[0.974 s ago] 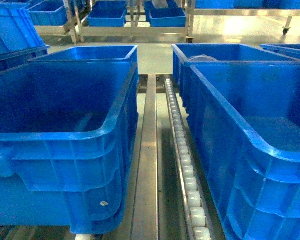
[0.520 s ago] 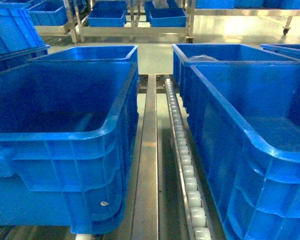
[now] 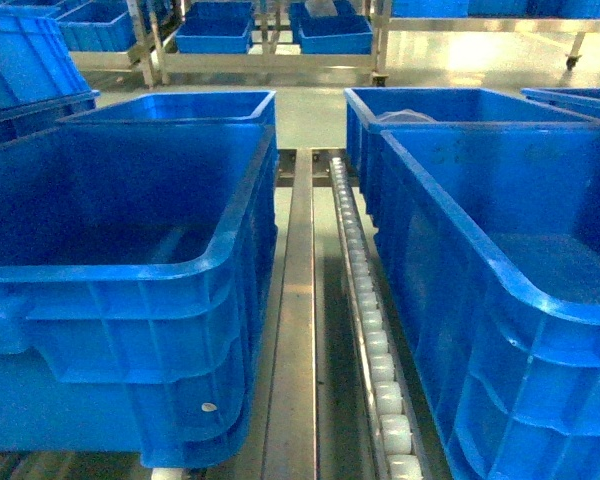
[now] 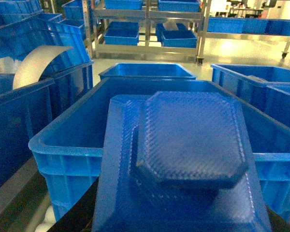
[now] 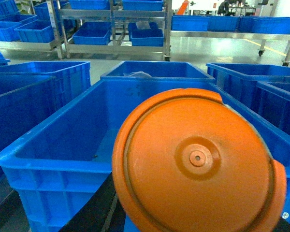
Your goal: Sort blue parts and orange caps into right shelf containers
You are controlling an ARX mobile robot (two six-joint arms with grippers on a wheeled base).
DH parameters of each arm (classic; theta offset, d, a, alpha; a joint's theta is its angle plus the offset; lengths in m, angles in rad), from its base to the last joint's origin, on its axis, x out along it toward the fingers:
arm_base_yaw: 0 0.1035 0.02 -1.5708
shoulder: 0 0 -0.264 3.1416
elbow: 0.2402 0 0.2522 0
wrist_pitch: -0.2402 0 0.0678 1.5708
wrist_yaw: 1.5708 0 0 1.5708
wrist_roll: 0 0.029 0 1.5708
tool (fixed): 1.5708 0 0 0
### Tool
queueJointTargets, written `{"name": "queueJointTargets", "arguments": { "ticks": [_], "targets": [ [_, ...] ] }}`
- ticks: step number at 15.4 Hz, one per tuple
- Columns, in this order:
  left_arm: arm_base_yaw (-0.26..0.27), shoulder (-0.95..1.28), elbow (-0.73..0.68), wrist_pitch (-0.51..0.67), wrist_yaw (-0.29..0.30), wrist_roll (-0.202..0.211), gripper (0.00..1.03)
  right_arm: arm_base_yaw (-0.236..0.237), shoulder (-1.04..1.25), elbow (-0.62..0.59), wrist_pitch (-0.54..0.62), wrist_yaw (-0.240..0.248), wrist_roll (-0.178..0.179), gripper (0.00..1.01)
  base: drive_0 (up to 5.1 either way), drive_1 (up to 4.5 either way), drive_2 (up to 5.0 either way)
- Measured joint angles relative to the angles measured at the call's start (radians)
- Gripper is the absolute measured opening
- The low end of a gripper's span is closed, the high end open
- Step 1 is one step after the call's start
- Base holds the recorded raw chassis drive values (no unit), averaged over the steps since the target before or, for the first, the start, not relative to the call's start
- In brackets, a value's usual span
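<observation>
A roller rail [image 3: 372, 330] is seen running down the middle of the head view, with large blue bins on both sides of it: the left bin [image 3: 130, 270] and the right bin [image 3: 500, 300]. No gripper is shown in that view. In the left wrist view a blue part [image 4: 183, 164] with a raised octagonal face is carried over a bin's near rim. In the right wrist view an orange cap [image 5: 198, 159] is carried likewise. The jaws are hidden, so their state cannot be told.
</observation>
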Motion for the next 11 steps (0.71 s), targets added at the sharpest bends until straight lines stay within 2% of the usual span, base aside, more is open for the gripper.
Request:
{"name": "queueJointTargets", "arguments": {
  "ticks": [11],
  "targets": [
    [0.000, 0.000, 0.000, 0.000, 0.000, 0.000, 0.43, 0.000, 0.000, 0.000, 0.000, 0.000, 0.000, 0.44, 0.0, 0.00, 0.0]
  ]
}}
